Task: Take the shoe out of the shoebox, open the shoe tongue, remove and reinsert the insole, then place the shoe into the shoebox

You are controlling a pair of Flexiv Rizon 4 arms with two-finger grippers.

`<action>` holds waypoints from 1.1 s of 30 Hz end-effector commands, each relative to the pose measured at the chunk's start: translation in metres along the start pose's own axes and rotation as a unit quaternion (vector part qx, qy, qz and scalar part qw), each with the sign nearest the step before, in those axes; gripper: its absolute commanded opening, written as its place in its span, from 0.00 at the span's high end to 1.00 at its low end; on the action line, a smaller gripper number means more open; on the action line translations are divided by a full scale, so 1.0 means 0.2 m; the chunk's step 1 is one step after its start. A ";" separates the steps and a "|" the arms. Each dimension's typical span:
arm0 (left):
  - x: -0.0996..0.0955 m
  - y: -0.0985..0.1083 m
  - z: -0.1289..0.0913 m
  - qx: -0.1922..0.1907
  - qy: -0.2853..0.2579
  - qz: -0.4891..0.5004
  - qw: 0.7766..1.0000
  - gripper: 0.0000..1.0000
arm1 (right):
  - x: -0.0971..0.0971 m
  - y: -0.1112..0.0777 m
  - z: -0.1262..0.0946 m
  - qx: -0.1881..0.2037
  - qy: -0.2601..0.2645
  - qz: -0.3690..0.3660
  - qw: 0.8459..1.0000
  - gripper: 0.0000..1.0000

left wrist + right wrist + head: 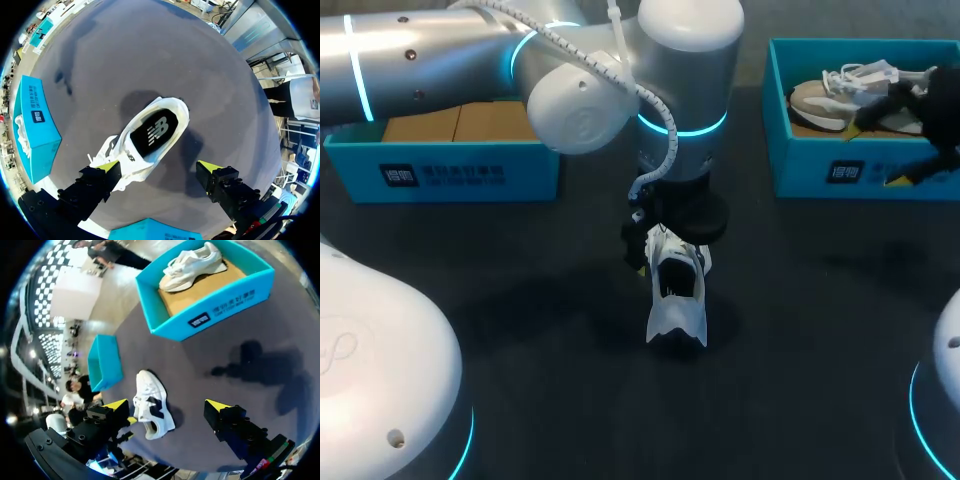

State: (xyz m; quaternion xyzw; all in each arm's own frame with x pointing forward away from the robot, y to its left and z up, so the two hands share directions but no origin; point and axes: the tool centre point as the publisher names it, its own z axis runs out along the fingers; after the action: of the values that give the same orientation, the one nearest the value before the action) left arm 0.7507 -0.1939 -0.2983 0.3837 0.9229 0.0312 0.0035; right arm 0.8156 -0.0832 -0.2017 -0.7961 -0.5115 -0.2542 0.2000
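Left gripper (157, 167) is hanging over the white shoe (150, 137) with fingers apart. One finger is sitting at the laced end, contact uncertain, and the other is standing clear. The shoe is resting under the gripper on the bench (150, 60), out of the shoebox (450, 170), with the dark insole (152, 132) showing. Judgement: the tongue needs drawing fully back before the insole's heel edge is pinched. Right gripper (167, 407) is hanging agape, well apart from the shoe.
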 end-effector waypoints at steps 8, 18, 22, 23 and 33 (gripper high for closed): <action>0.00 0.00 0.00 0.000 -0.001 0.000 1.000 0.00 | -0.04 0.01 -0.01 0.024 0.020 0.000 1.000 0.00; 0.04 -0.03 -0.01 -0.003 -0.001 -0.038 0.999 0.00 | -0.04 0.01 -0.01 0.024 0.020 0.000 1.000 0.00; 0.10 -0.08 -0.02 -0.015 -0.015 -0.108 0.994 0.00 | -0.04 0.01 -0.01 0.024 0.020 0.000 1.000 0.00; 0.11 -0.08 -0.01 -0.014 -0.019 -0.116 0.993 0.00 | -0.04 0.01 -0.01 0.024 0.020 0.000 1.000 0.00; 0.24 -0.17 0.00 0.015 -0.037 -0.201 0.979 0.00 | -0.04 0.01 -0.01 0.024 0.020 0.000 1.000 0.00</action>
State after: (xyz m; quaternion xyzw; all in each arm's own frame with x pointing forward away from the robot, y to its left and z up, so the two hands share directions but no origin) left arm 0.6991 -0.1949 -0.2978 0.1899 0.9813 0.0165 0.0253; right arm 0.8152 -0.0919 -0.2053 -0.7846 -0.5140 -0.2586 0.2310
